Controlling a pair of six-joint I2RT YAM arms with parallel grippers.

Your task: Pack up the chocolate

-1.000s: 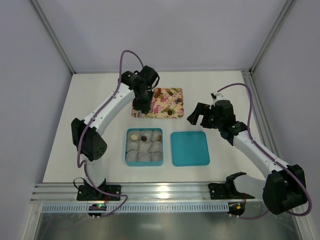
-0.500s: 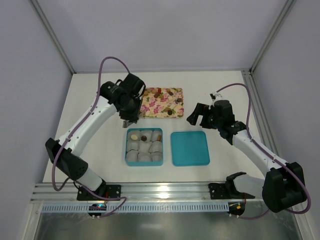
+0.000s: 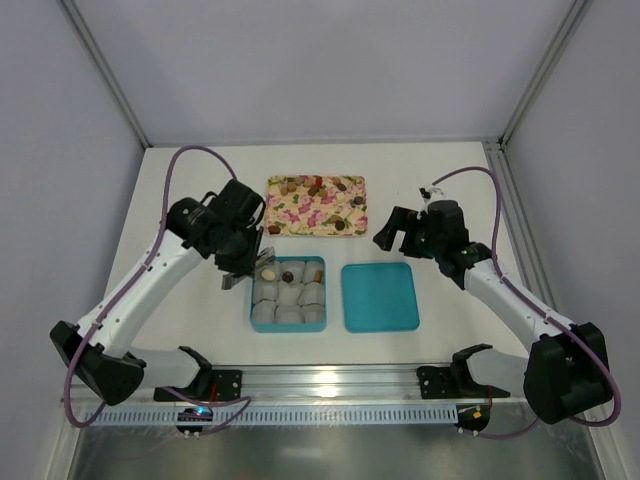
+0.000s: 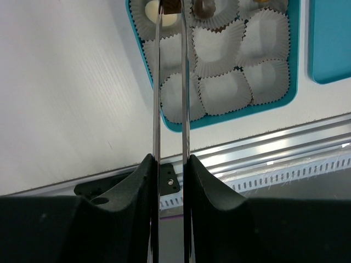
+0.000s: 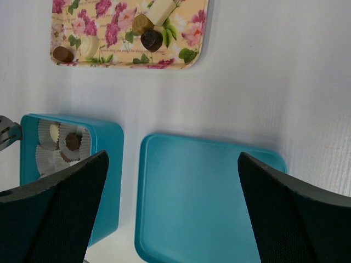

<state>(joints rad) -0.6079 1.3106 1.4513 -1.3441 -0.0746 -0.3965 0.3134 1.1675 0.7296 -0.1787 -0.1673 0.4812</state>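
Observation:
Several chocolates (image 3: 340, 225) lie on the pink floral tray (image 3: 300, 215) at the back. The teal box (image 3: 252, 295) holds white paper cups; its far row has a cream chocolate (image 3: 268, 273), a brown one (image 3: 287, 276) and a tan one (image 3: 312, 283). My left gripper (image 3: 264, 262) hangs over the box's far-left corner. In the left wrist view its thin blades (image 4: 158, 82) are close together on a brown chocolate (image 4: 172, 4) at the tips, above the cream one (image 4: 167, 19). My right gripper (image 3: 395, 228) is open and empty above the teal lid (image 5: 203, 203).
The teal lid (image 3: 380, 297) lies flat to the right of the box. The tray with chocolates (image 5: 151, 39) shows at the top of the right wrist view. A metal rail (image 3: 330, 380) runs along the table's near edge. Grey walls stand on three sides.
My left arm has swung from the tray's left end toward me and now hangs over the box's far-left corner. The right arm has not moved.

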